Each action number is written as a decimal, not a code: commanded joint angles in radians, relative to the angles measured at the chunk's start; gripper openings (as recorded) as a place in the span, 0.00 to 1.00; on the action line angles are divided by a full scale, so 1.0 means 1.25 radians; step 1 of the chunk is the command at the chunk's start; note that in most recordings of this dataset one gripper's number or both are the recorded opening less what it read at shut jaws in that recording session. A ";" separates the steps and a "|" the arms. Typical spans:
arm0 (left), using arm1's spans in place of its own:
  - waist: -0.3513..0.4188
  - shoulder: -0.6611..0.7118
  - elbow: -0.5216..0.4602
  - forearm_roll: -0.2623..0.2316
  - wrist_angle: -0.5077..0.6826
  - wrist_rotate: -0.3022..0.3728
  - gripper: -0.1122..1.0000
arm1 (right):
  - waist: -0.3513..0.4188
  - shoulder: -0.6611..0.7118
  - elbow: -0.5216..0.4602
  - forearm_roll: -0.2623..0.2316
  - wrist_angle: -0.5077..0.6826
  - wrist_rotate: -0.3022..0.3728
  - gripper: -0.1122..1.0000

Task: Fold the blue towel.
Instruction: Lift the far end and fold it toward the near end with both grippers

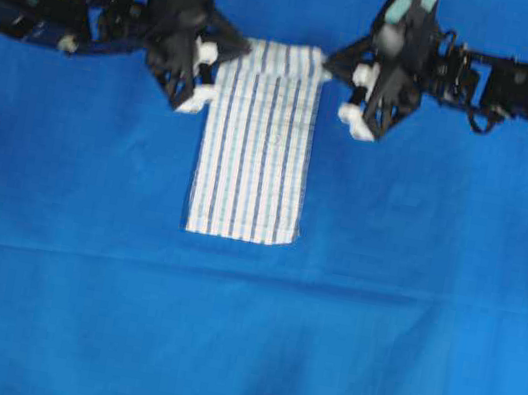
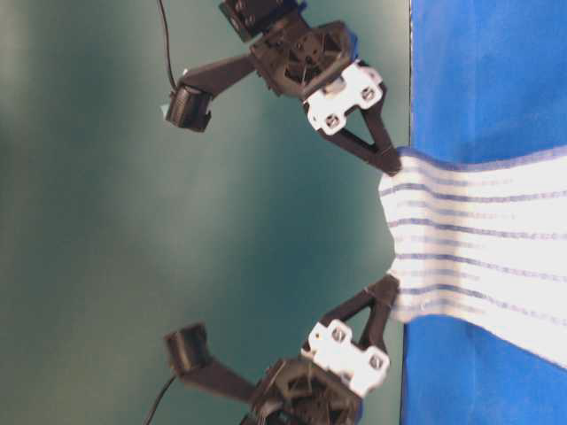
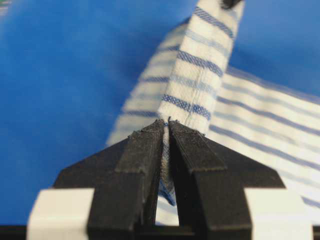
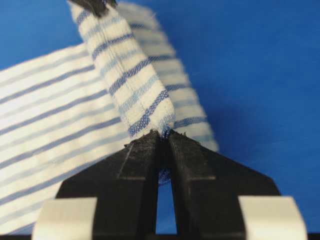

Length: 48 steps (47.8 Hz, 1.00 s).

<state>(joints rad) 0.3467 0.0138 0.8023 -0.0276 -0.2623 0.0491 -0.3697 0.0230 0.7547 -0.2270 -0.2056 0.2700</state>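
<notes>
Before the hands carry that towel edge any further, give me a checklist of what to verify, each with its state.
1. Left hand shut on a corner of the blue-striped white towel: ok, cloth is pinched between the fingers in the left wrist view.
2. Right hand shut on the other corner: ok, same pinch in the right wrist view.
3. Held edge stretched between both hands, raised off the blue sheet: ok in the table-level view.
4. Rest of the towel lying flat and straight: ok from overhead.
5. Near edge square for lining up: ok; it looks straight.
6. Both layers caught in each pinch: cannot tell.
</notes>
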 commanded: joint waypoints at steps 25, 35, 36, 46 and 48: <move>-0.258 -0.049 0.048 -0.001 0.025 -0.006 0.14 | 0.214 -0.029 0.006 0.026 0.097 0.000 0.17; -0.265 -0.027 0.060 -0.004 0.031 -0.006 0.14 | 0.231 -0.025 0.004 0.033 0.097 0.000 0.17; -0.266 -0.023 0.060 -0.004 0.031 -0.007 0.14 | 0.231 -0.023 0.004 0.036 0.097 0.000 0.17; -0.270 -0.009 0.061 -0.004 0.029 -0.025 0.14 | 0.239 -0.007 0.000 0.054 0.093 0.001 0.17; -0.270 -0.007 0.061 -0.004 0.031 -0.026 0.14 | 0.241 -0.002 -0.001 0.059 0.093 0.000 0.17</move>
<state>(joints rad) 0.0138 0.0123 0.8836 -0.0322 -0.2224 0.0153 -0.0706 0.0245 0.7685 -0.1657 -0.0828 0.2715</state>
